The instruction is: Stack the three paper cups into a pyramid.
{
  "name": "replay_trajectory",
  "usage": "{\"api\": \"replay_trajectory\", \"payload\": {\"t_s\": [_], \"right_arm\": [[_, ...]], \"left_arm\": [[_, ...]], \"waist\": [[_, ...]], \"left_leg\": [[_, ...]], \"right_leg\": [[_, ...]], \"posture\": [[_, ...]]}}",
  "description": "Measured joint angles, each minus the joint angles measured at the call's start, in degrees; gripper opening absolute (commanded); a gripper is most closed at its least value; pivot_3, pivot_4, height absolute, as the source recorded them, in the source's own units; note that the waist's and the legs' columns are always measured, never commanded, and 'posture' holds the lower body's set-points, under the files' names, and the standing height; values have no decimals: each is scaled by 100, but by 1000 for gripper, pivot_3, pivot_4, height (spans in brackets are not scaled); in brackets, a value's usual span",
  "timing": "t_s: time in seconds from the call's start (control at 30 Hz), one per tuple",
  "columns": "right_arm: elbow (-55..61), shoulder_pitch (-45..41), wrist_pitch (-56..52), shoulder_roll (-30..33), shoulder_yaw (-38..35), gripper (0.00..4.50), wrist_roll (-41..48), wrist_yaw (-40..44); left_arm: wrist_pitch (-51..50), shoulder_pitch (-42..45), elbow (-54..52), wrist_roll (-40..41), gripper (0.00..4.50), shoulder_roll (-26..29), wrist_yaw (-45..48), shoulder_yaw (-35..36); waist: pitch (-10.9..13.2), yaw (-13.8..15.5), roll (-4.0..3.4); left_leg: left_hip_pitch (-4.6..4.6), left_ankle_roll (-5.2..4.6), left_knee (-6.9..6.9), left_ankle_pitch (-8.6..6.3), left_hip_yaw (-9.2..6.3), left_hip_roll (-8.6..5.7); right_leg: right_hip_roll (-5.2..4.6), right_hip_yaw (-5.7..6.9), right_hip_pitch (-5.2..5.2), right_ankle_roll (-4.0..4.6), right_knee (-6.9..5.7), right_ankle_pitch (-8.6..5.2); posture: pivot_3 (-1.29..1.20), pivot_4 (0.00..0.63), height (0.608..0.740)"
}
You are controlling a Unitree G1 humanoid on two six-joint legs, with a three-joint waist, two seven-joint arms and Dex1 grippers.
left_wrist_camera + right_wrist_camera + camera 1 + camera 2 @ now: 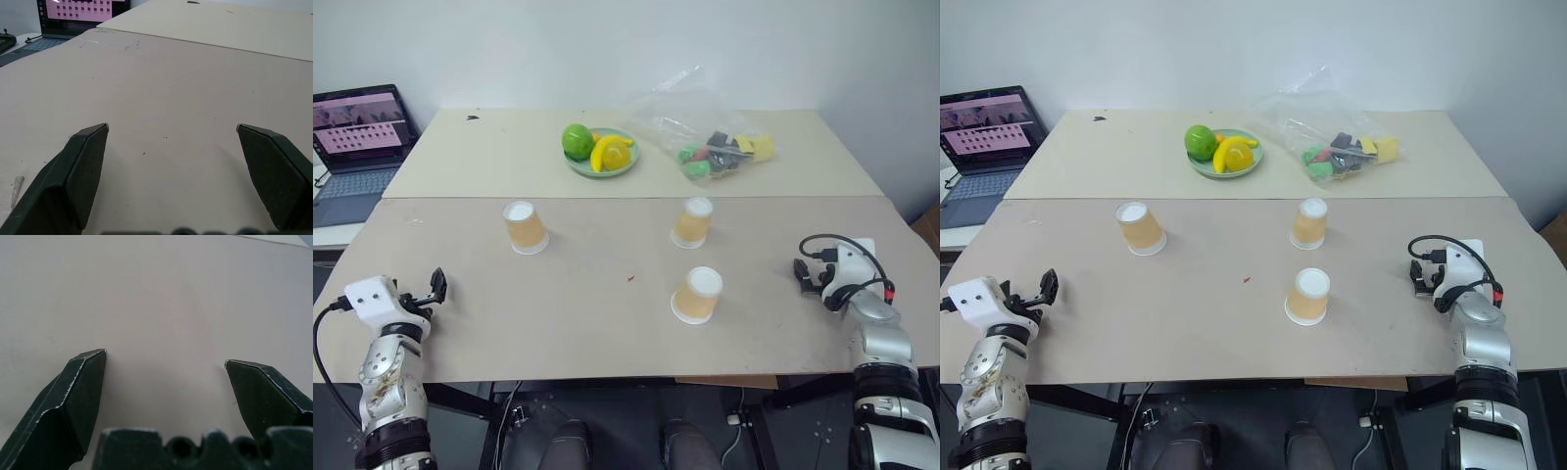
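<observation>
- Your left gripper (437, 284) and right gripper (801, 275) sit at the near corners of the table (607, 323), both jaws spread wide and holding nothing; wrist views confirm bare tabletop between the fingers.
- Nearest cup (696, 295) stands upside down, right of centre, nearer your right gripper than your left.
- Second cup (692, 222) is just behind it, also inverted; third cup (525, 227) is well apart to the left. No pyramid yet.
- Risk: cups look light and tapered, so a hard pinch could crush one, and a sideways brush could tip or skid it.
- Risk: base pair set too far apart lets the top cup drop through.
- Far side: fruit plate (623, 166), plastic bag (705, 132) of what may be toys, laptop (357, 147). Keep clear.
</observation>
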State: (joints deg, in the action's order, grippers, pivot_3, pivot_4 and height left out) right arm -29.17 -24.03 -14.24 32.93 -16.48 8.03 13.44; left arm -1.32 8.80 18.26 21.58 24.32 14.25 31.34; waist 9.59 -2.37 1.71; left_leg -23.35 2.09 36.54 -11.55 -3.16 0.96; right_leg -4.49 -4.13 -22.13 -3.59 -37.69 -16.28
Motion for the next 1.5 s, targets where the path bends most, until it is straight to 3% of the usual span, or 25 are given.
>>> {"api": "replay_trajectory", "payload": {"t_s": [0.13,0.23,0.43,0.53,0.67,0.8,0.9,1.03,1.2,1.5], "right_arm": [[66,39,-34,-4,-9,4500,0,-29],[105,52,-48,-1,-5,4500,8,47],[98,84,-161,434,-65,4500,266,783],[244,132,-339,764,-136,4500,542,1439],[841,601,-827,1815,-334,4500,1406,3420],[1714,1371,-1418,2874,-868,4500,2543,5815],[2089,1513,-1612,2981,-881,4500,2926,6650],[3235,1646,-1555,2922,-30,4500,2673,6685],[4184,1345,-1502,2592,817,4500,2014,5797],[4608,1020,-1511,2339,1134,4500,1896,5232]], "left_arm": [[-253,23,-264,334,4485,5,488,-160],[-858,-52,-1475,1014,4485,78,1298,-627],[-2345,-571,-4136,2181,4485,1297,2598,-1513],[-2754,-742,-4460,2358,4485,1586,2977,-1771],[-2941,-615,-4502,2360,4485,2022,3296,-1820],[-3090,-415,-4596,2465,4485,2111,3453,-1874],[-3163,-389,-4635,2527,4485,2100,3523,-1963],[-3207,-299,-4642,2491,4485,2081,3551,-2152],[-3357,-238,-4671,2507,4485,2139,3535,-2136],[-3475,-238,-4681,2505,4485,2204,3523,-2126]], "waist": [[0,16,0],[2,15,3],[2,-59,-36],[7,-61,-59],[20,-16,-85],[26,11,-82],[26,-44,-70],[25,-52,-74],[26,5,-73],[29,72,-68]], "left_leg": [[-5,0,1,0,-1,-1],[-12,1,6,0,-1,0],[3,0,-11,0,12,5],[12,-1,-12,1,12,5],[5,-3,-5,0,15,2],[-4,-12,-1,-6,9,8],[11,-12,2,-6,12,11],[16,-11,2,-5,10,15],[-25,-9,8,-6,8,5],[-20,-9,20,-6,2,5]], "right_leg": [[-1,2,0,0,1,0],[-3,2,-1,0,2,0],[5,-14,-3,0,5,0],[8,-14,-1,1,-3,-1],[4,-14,1,-1,7,-2],[7,-3,8,-3,22,-4],[9,-5,17,-1,15,-2],[16,-7,11,-22,4,-14],[4,-4,-12,-9,15,-7],[5,4,-5,-6,7,-5]], "posture": [[0,150,740],[0,150,740],[0,150,740],[0,150,740],[0,150,740],[0,150,740],[0,150,740],[0,150,740],[0,150,740],[0,150,740]]}}
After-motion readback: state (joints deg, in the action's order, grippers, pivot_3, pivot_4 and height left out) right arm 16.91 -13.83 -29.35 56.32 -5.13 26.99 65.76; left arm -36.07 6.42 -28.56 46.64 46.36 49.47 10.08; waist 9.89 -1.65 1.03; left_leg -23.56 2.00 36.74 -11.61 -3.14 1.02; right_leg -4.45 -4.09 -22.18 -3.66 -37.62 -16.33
